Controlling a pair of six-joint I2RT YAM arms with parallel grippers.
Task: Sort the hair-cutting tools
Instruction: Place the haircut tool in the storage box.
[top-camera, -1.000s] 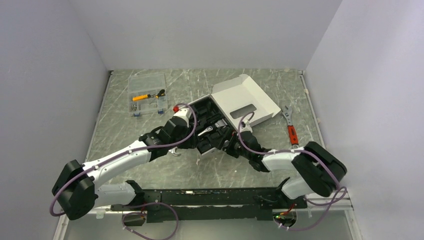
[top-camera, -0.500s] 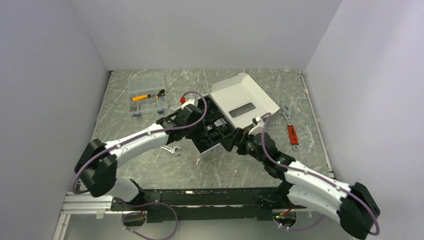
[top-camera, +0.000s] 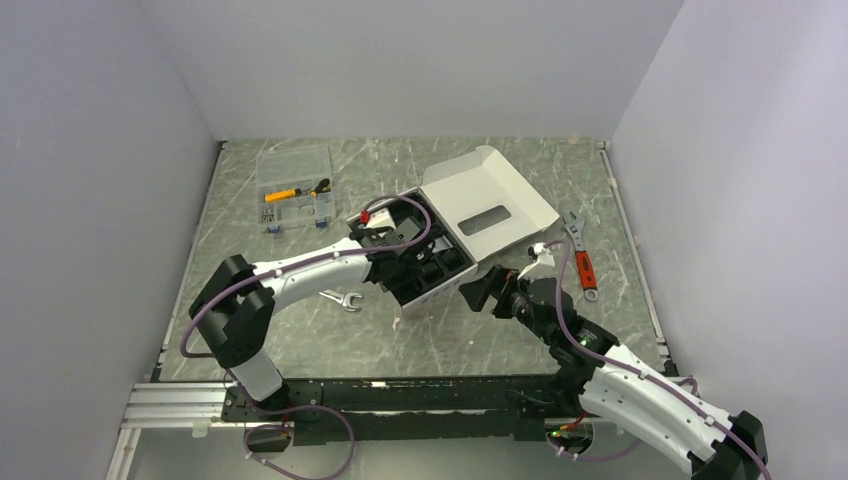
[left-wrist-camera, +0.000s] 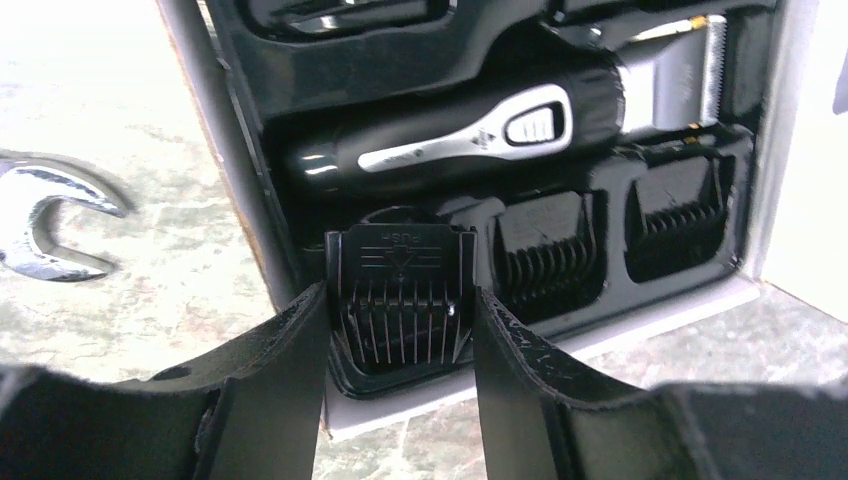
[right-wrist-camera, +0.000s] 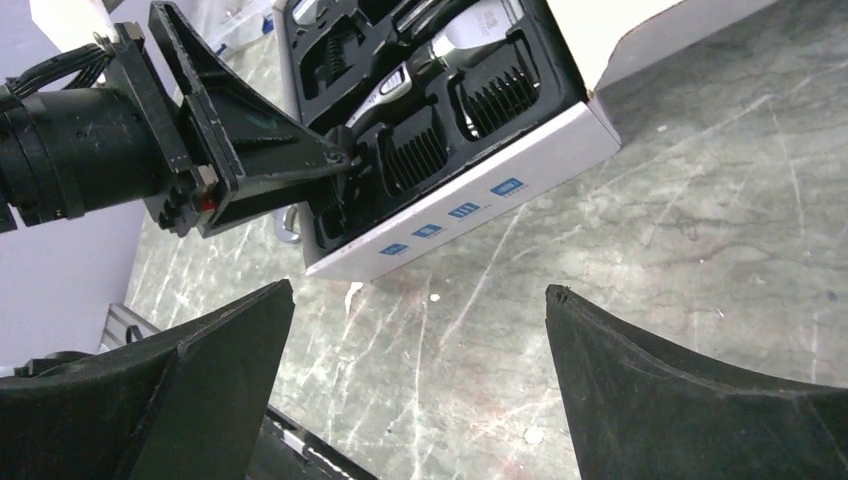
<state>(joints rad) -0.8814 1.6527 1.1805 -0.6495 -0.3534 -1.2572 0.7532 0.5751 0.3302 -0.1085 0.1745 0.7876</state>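
The black-and-silver hair clipper (left-wrist-camera: 450, 135) lies in the black tray of the white box (top-camera: 437, 295). Two black comb attachments (left-wrist-camera: 545, 255) (left-wrist-camera: 680, 215) sit in slots along the tray's near edge. My left gripper (left-wrist-camera: 400, 292) is shut on a third comb attachment (left-wrist-camera: 400, 255), holding it upright in the leftmost slot; in the top view this gripper (top-camera: 400, 268) is over the tray. My right gripper (right-wrist-camera: 420, 290) (top-camera: 480, 292) is wide open over bare table, just off the box's front right corner, with nothing between its fingers.
A silver open-end wrench (top-camera: 343, 299) lies on the table left of the box. A red-handled adjustable wrench (top-camera: 581, 258) lies to the right. A clear organiser case (top-camera: 293, 187) stands at the back left. The box lid (top-camera: 490, 195) is folded open behind the tray.
My left arm has lowered the comb attachment into the tray's left slot. My right arm has drawn back from the box toward the near right.
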